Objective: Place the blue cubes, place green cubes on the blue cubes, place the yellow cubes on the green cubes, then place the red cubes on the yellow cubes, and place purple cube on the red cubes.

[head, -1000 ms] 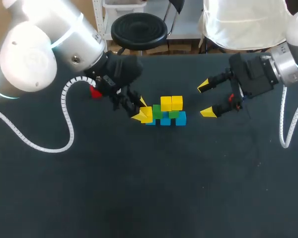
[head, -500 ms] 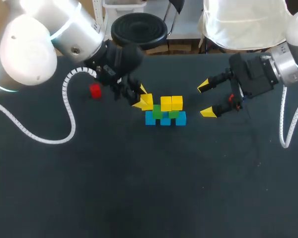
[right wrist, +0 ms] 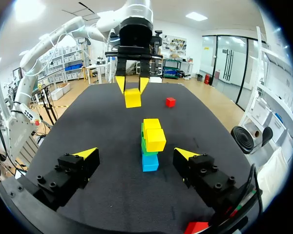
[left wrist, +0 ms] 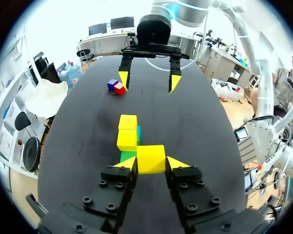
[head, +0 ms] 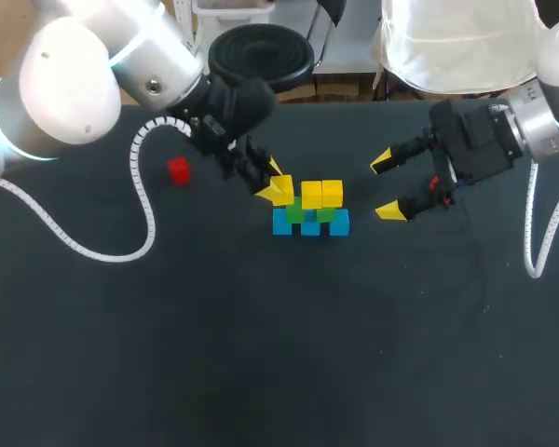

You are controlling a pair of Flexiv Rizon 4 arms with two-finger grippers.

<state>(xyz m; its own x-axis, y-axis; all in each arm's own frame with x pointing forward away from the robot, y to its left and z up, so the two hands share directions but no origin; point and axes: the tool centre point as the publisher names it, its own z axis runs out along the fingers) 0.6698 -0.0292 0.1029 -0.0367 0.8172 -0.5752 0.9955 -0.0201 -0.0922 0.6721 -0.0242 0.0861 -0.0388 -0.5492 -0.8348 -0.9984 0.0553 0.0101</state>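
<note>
A stack stands mid-table: three blue cubes [head: 309,226] in a row, two green cubes [head: 296,211] on them, two yellow cubes [head: 321,194] on top. My left gripper [head: 276,189] is shut on a third yellow cube [head: 282,190] [left wrist: 150,159], held in the air at the stack's left end, just over a green cube [left wrist: 128,156]. My right gripper [head: 388,187] [right wrist: 136,155] hangs open to the right of the stack, nothing between its fingers. One red cube [head: 178,170] lies at the left. A purple cube [left wrist: 112,85] and another red cube [left wrist: 119,88] sit by the right gripper.
The black table [head: 261,354] has wide bare room in front of the stack. My left arm's white cable [head: 130,233] loops over the table's left side. A red cube [right wrist: 196,227] lies close under my right gripper.
My left gripper has moved a little with the yellow cube at about the same height, shifting slightly right. The right arm has stayed still.
</note>
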